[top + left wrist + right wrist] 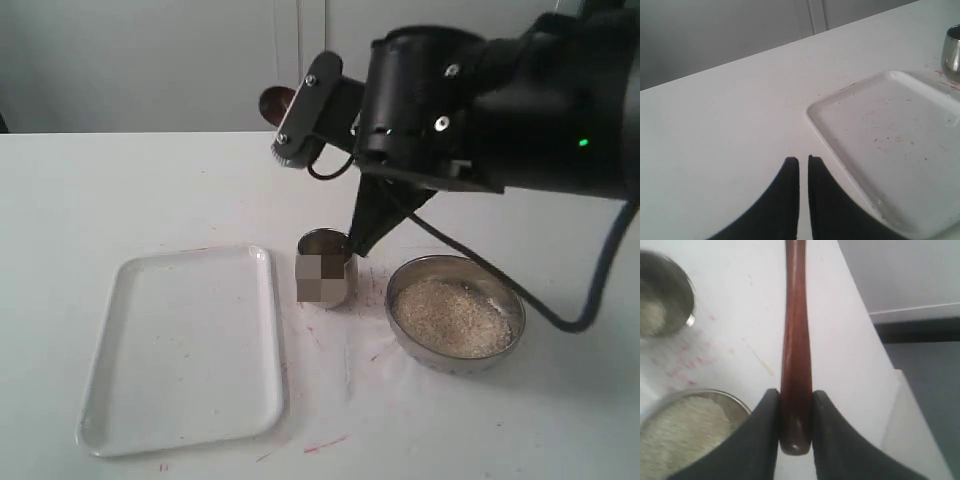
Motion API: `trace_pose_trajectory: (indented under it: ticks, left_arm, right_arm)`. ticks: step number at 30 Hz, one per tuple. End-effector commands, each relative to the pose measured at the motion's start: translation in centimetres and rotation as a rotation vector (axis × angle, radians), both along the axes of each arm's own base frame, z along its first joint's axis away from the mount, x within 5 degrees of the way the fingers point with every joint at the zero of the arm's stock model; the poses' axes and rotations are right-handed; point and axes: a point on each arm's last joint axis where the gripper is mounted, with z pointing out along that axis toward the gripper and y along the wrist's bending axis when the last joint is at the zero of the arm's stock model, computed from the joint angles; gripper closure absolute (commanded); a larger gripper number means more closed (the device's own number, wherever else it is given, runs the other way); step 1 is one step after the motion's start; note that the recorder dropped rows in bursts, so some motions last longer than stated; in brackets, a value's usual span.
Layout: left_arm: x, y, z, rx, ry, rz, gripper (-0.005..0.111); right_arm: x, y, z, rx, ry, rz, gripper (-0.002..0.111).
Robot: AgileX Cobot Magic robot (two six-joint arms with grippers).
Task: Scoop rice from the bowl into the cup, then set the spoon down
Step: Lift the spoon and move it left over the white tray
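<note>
1. The right gripper has its two black fingers clamped on the spoon, one on each side of the slim handle, close to its rounded butt end.
2. In the right wrist view, the spoon's long axis runs straight out through the gap between the fingers. The butt end sits nearest the wrist, and the handle leaves that view before any head shows.
3. Seen from the room, the gripper's tips hang point-down just beside the rim of the cup, between it and the bowl. Whether they touch the cup I cannot tell.
4. A rounded reddish-brown end peeks out above and left of the arm's camera mount. The spoon therefore slants up and away from the bowl, with the arm hiding the stretch between.
5. The bowl stands on the white table to the right of the cup and is well filled with rice. A little rice lies in the cup too.
6. A white tray lies flat near the cup on its left.
7. The left gripper is over the table by the tray's corner. Its fingers are nearly together with only a thin slit between them, and they hold nothing.
</note>
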Motion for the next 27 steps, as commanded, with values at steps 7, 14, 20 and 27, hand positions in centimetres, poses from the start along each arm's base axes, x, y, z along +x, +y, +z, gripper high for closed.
trace_pose_trajectory:
  ticks: [7,14,20,27]
  left_arm:
    - [0.0,0.0,0.2,0.000,-0.002,0.002,0.092]
    - [0.0,0.0,0.2,0.000,-0.002,0.002,0.092]
    - [0.0,0.0,0.2,0.000,-0.002,0.002,0.092]
    - [0.0,0.0,0.2,0.000,-0.002,0.002,0.092]
  right_arm:
    - [-4.1,1.0,4.4,0.639,0.102,-0.041,0.108]
    - [-5.7,2.5,4.5,0.908,0.299,-0.089,0.108]
    - [-5.8,3.5,5.1,1.027,0.346,-0.081,0.108]
    - [-4.4,5.5,4.3,1.016,0.446,-0.082,0.108]
